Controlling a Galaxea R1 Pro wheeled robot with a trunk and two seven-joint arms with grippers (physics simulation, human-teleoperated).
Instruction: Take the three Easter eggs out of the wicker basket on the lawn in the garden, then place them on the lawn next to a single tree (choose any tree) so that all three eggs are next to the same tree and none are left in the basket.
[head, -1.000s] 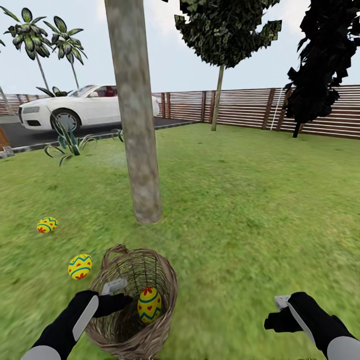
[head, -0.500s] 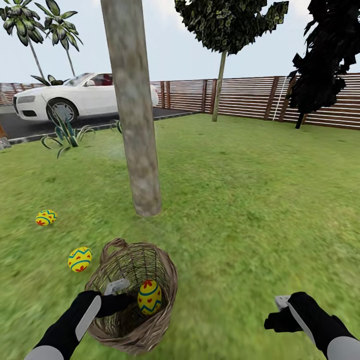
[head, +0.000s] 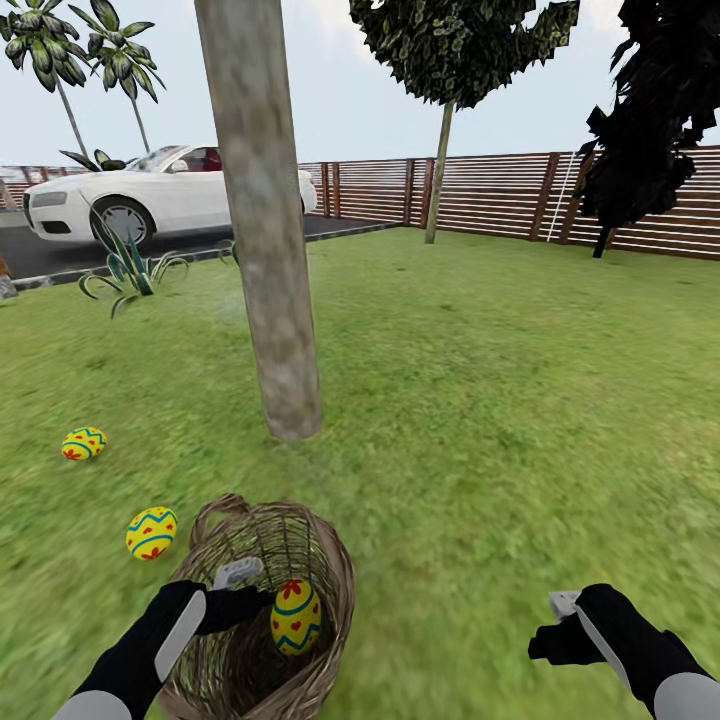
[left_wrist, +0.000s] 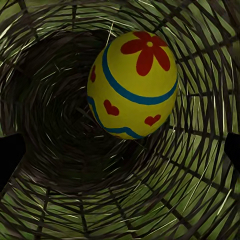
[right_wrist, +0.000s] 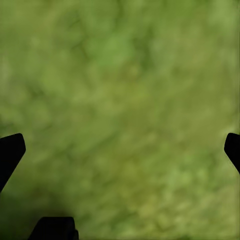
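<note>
Both pincers spread wide: L pincer (left_wrist: 120, 150) down into basket, R pincer (right_wrist: 120, 150) aimed down.

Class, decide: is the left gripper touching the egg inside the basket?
Apart. In the left wrist view both fingertips sit at the frame edges, wicker basket weave showing between them and the egg.

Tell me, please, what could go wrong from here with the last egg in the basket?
1. The left tool, open inside the brown woven wicker basket, has the yellow egg with the red flower off-centre between its fingers; closing may push it aside rather than grip it.
2. The tool may catch the weave and tip the basket.
3. The grey-brown tree trunk stands close behind, and two yellow painted eggs lie on the green lawn nearby; a hasty swing could knock them.
</note>
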